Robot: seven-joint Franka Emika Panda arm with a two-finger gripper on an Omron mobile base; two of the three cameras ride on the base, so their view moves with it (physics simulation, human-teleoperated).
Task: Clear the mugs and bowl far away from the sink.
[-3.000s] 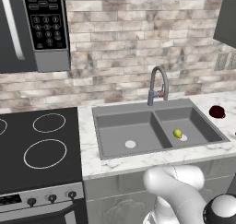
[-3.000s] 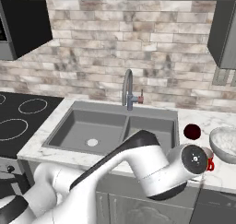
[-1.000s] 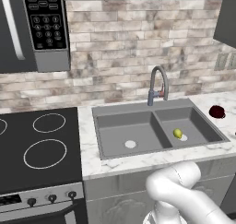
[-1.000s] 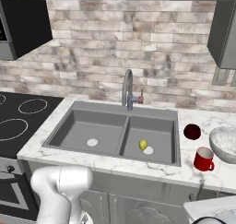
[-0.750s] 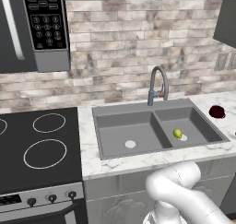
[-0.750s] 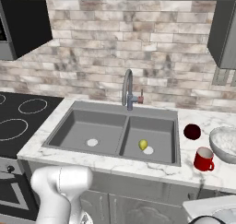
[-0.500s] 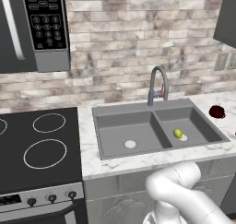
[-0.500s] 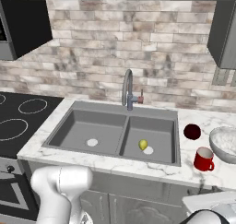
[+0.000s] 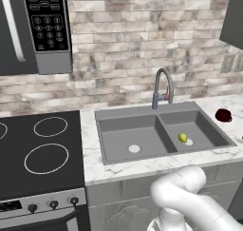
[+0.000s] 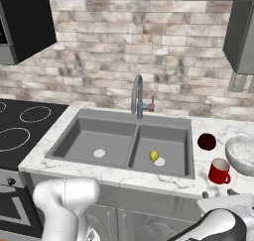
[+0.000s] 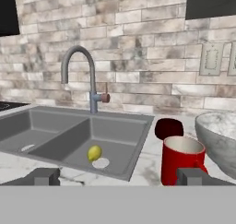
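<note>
The red mug (image 10: 219,171) is standing upright on the surface (image 10: 208,180) just right of the sink (image 10: 124,145), with the maroon mug (image 10: 206,142) behind it and the bowl (image 10: 241,154) to its right. None of the three is being held.

Compared with three seconds ago, the arm is no longer crossing the right base view in front of the mugs; it is now sitting low at the front edge of the surface. In the last second its end has been rising at the lower right of that view, below the red mug. Judged from this, the arm is lining up on the red mug, and no item is cleared yet.

In the hand view the tool (image 11: 120,177) is standing fully spread, its fingertips (image 11: 44,176) flanking open space, with the red mug just ahead on the right.

The bowl is being cut off by the frame edge. A small yellow object (image 10: 154,155) is lying in the right basin; its identity is unclear.
</note>
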